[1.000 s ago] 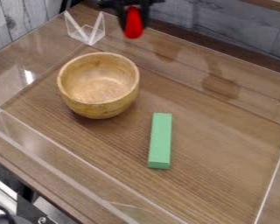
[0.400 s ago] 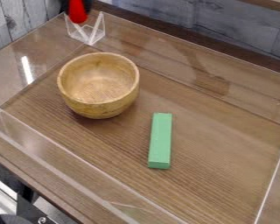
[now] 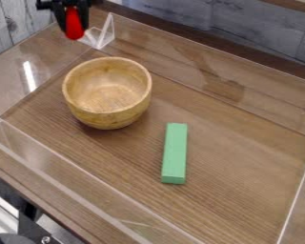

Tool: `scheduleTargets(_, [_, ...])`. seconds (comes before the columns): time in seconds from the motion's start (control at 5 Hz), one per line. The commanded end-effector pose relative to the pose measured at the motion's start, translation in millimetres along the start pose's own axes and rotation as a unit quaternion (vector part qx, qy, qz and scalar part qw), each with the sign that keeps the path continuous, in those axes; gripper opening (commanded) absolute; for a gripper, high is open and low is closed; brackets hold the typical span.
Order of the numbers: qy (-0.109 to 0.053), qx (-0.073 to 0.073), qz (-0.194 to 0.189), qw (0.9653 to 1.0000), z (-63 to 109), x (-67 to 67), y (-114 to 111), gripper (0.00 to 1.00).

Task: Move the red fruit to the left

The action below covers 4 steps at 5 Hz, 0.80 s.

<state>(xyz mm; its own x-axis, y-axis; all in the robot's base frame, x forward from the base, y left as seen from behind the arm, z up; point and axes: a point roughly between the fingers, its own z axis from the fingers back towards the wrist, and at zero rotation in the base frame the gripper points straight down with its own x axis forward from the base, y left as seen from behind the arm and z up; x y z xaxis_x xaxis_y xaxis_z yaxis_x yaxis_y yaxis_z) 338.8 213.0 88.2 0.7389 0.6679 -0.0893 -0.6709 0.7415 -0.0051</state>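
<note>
Top left corner of view: dark fingers (image 3: pixel 71 10) pointing down, clamped on the red fruit (image 3: pixel 72 22), which hangs between them, off the desk (image 3: pixel 244 143). Below and right of the fingers sits the wooden bowl (image 3: pixel 108 91), well apart. Green block (image 3: pixel 175 152) lies flat farther right and nearer the camera.
</note>
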Motion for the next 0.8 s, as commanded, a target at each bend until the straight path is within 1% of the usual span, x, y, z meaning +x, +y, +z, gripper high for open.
scheduleTargets(0.0, [-0.031, 0.011, -0.003, 0.9995, 4.4, 5.3, -1.8, 0.0])
scheduleTargets(0.2, [-0.029, 0.021, -0.007, 0.9993, -10.5, 8.1, -5.2, 0.0])
scheduleTargets(0.4, [-0.028, 0.03, -0.015, 0.999, -21.1, 9.9, -6.4, 0.0])
scheduleTargets(0.6, [-0.025, 0.032, -0.029, 0.9988, -25.0, 11.7, -3.6, 1.0])
